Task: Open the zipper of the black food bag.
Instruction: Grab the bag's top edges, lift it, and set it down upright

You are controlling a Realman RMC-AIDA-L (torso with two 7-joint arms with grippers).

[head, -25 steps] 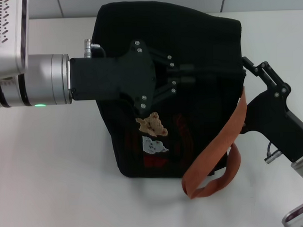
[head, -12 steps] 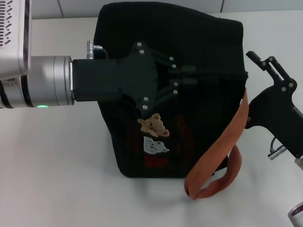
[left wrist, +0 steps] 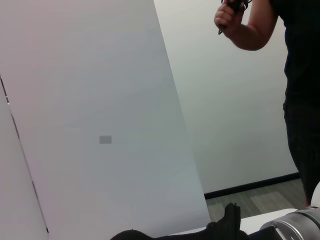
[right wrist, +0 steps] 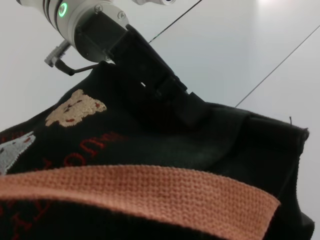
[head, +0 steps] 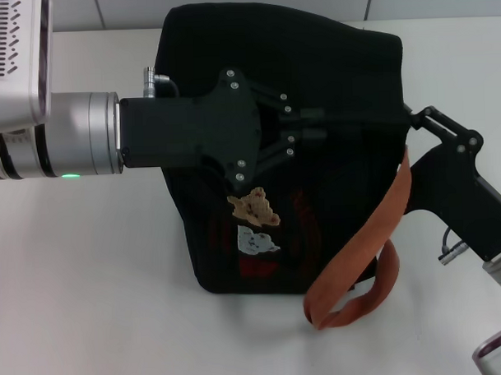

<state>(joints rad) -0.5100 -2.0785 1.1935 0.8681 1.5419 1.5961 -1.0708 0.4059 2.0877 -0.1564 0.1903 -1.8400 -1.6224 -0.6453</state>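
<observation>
Head view: black food bag (head: 312,78) upright on the white surface (head: 89,284), directly beneath the left end effector (head: 318,125) and just inboard of the right end effector (head: 413,116). Left end effector reaching in from the left over the bag's top, fingers drawn close together and pressed against the dark fabric; whether anything is pinched between them cannot be told. Zipper not distinguishable against the black cloth. Right end effector at the bag's right top corner, one slim finger tip touching the edge; open or closed cannot be told. Orange-brown handle (head: 359,241) hanging down the bag's side just below the right end effector, looping onto the surface. Tan bear patch (head: 253,205) and white bear patch (head: 256,240) on the front face, below the left end effector.

Left wrist view: mostly pale wall panel (left wrist: 100,125); dark bag edge (left wrist: 175,235) along the lower border; a person's hand (left wrist: 230,17) raised far off.

Right wrist view: bag fabric close up, handle webbing (right wrist: 135,187) crossing the foreground. Left end effector (right wrist: 192,112) lying on the bag's top beyond it, tan bear patch (right wrist: 75,107) beside it.
</observation>
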